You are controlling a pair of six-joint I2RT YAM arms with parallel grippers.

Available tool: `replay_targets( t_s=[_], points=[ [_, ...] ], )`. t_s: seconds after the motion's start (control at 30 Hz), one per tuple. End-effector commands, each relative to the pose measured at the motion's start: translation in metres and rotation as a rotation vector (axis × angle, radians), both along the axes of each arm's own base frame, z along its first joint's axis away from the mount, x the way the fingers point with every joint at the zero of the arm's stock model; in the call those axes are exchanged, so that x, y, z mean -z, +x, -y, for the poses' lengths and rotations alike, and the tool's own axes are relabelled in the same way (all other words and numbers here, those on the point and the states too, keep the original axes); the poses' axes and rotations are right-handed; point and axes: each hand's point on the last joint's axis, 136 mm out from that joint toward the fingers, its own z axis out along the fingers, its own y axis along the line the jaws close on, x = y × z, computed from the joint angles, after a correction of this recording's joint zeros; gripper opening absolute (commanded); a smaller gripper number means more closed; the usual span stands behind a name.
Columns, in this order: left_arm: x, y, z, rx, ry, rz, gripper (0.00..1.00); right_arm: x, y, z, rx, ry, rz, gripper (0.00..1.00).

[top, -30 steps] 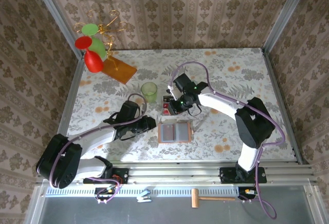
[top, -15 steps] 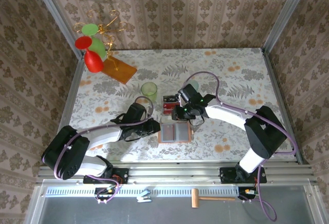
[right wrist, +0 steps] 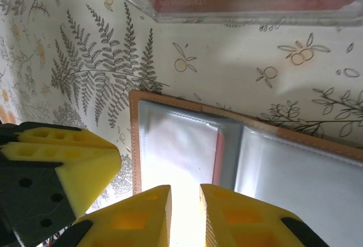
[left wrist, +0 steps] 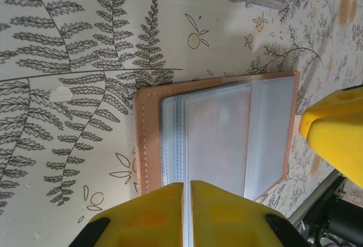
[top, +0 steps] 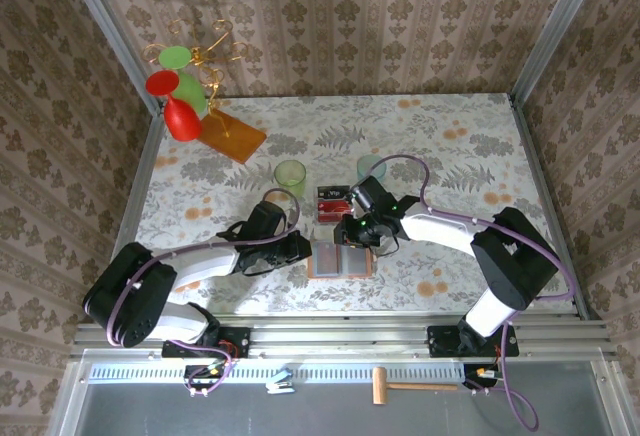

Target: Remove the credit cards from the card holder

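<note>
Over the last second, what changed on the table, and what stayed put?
The right gripper left the credit cards and swung toward the robot to the card holder, uncovering a pale cup; its jaws stand narrowly apart over it. The left gripper slid right to the holder's left edge, fingers drawn nearly together. Nothing was visibly picked up. Cards, holder and green cup stayed put.

Card holder [top: 340, 258], tan-edged with grey sleeves, lies open and flat; red-and-dark cards [top: 331, 202] rest just beyond it.

white arms [top: 205, 259] — yellow pincer fingers [left wrist: 150, 216]
</note>
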Motion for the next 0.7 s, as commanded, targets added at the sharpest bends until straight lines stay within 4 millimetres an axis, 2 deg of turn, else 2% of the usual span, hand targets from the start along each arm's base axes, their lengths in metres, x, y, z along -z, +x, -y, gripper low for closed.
replay_targets(
  t_s=[0.0,0.3,0.67],
  points=[
    [0.006,-0.003,-0.001,0.010,0.029,-0.017,0.12,-0.005,-0.006,-0.009,0.006,0.055,-0.021,0.20],
    [0.011,-0.004,0.002,0.026,0.026,-0.034,0.09,0.000,-0.012,-0.013,-0.015,0.050,-0.047,0.18],
    [0.020,-0.008,-0.004,0.022,0.053,-0.049,0.08,0.006,-0.022,-0.020,-0.037,0.043,-0.084,0.21]
  ],
)
